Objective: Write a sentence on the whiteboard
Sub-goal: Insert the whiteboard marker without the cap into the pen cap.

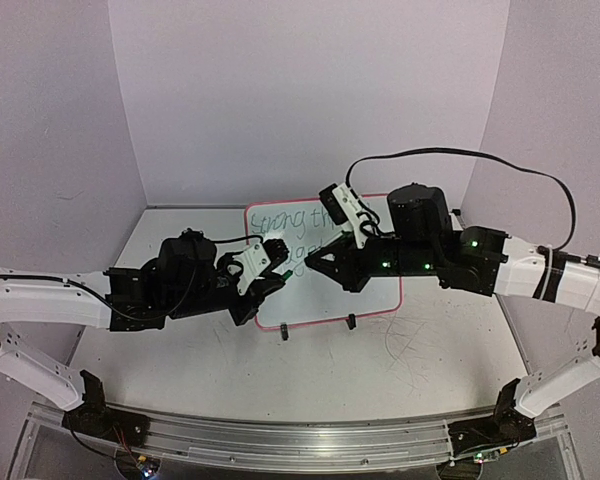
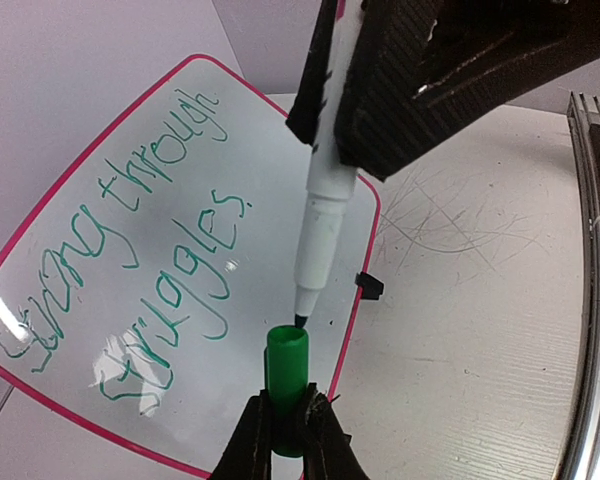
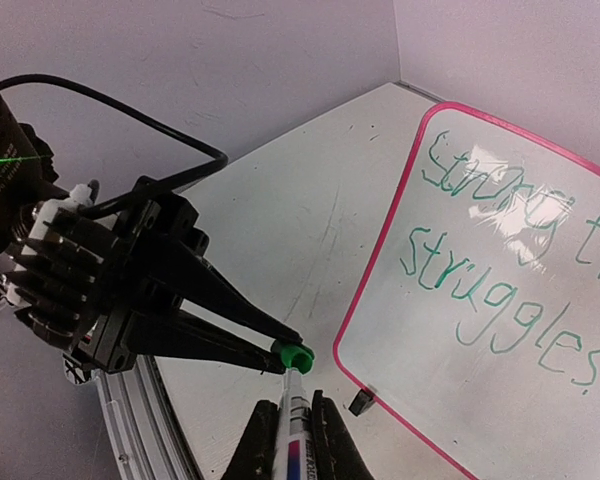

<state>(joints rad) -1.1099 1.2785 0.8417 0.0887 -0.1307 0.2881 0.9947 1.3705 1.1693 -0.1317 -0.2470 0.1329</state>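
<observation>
The whiteboard point(image 1: 375, 285) point(image 2: 270, 150) point(image 3: 430, 350), white with a pink rim, lies at the table's middle back. The sentence point(image 2: 130, 240) point(image 3: 500, 270), in green, reads "Strong through struggles." in two lines. My left gripper point(image 1: 277, 283) point(image 2: 290, 405) is shut on a green cap point(image 2: 287, 370) point(image 3: 293, 356) with its open mouth up. My right gripper point(image 1: 312, 263) point(image 3: 295, 405) is shut on a white marker point(image 2: 325, 210) point(image 3: 295, 430). The marker's dark tip sits right at the cap's mouth, above the board's near left corner.
Two black clip feet point(image 1: 284, 329) point(image 1: 350, 321) stand at the board's near edge. Grey scribbles mark the tabletop point(image 1: 420, 350) to the near right. A metal rail point(image 1: 280, 440) runs along the near edge. Purple walls close the back and sides; a black cable point(image 1: 480, 160) arcs over the right arm.
</observation>
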